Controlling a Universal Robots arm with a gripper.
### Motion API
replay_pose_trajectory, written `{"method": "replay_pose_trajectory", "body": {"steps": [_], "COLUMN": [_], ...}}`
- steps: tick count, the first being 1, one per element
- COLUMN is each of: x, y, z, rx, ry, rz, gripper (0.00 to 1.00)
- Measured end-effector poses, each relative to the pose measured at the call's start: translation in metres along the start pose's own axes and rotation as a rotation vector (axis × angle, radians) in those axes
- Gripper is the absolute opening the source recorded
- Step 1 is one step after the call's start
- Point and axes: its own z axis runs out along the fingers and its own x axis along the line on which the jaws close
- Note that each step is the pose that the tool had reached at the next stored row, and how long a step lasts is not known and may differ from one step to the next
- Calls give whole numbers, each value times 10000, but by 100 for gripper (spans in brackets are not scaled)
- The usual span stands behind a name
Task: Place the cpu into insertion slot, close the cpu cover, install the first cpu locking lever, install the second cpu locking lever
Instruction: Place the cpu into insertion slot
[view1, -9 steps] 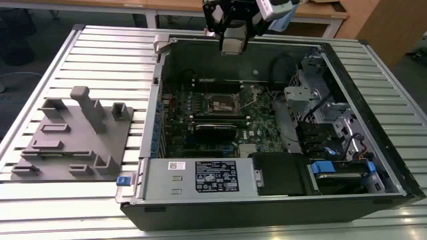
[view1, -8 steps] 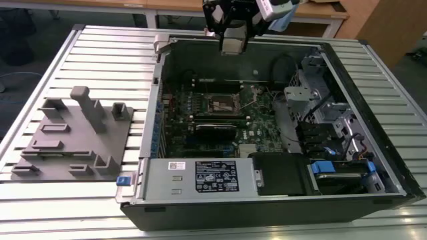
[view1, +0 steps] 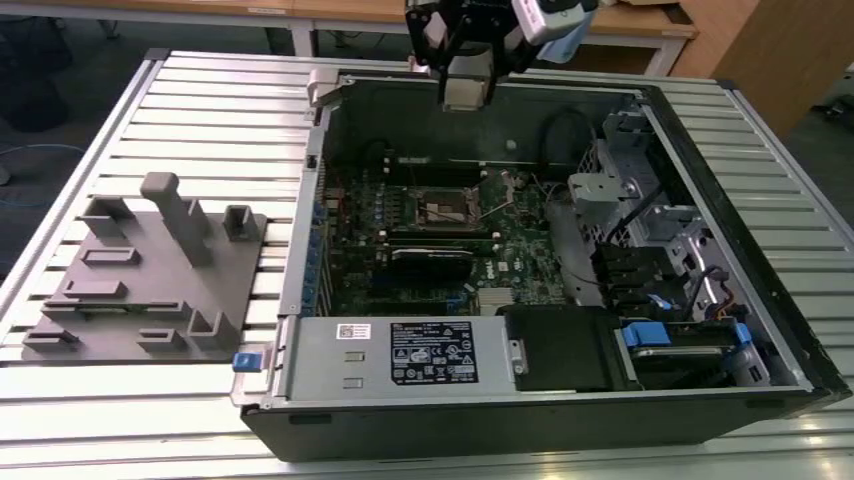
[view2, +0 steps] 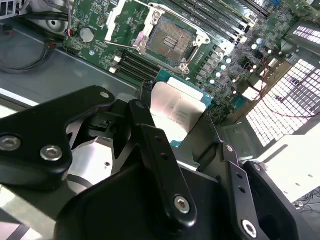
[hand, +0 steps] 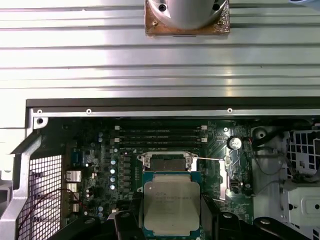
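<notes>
I have my hand (view2: 176, 131) clamped on the cpu (hand: 171, 200) by two opposite edges. It holds the chip in the air above the open computer case (view1: 310, 200), well apart from the insertion slot (view1: 447, 207), which lies bare on the green motherboard (view1: 360, 270) below. These are the risks as I judge them, from the exterior view's left across. The chip could come down tilted or turned the wrong way, since nothing here shows me its notches matched to the slot, and a crooked landing could bend the slot's fine contacts. The grip on the edges is thin, so a knock against the case wall could slip the chip loose. The thin wire levers (view2: 122, 45) standing out beside the slot could snag one of the fingers (view2: 150, 140). Farther right, black cables (view1: 567, 135) loop near the path. Counting left to right on the slatted table (view1: 214, 110): one grey moulded fixture (view1: 147, 270), one case, one motherboard, one white-labelled power supply (view1: 400, 352), one slot, one cpu, one hand, and two levers as best I can tell.
</notes>
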Motion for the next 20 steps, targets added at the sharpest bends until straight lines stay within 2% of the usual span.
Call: {"method": "replay_pose_trajectory", "body": {"steps": [20], "x": [-1], "y": [-4], "z": [51], "rx": [0], "ry": [-1], "rz": [0], "gripper": [54]}}
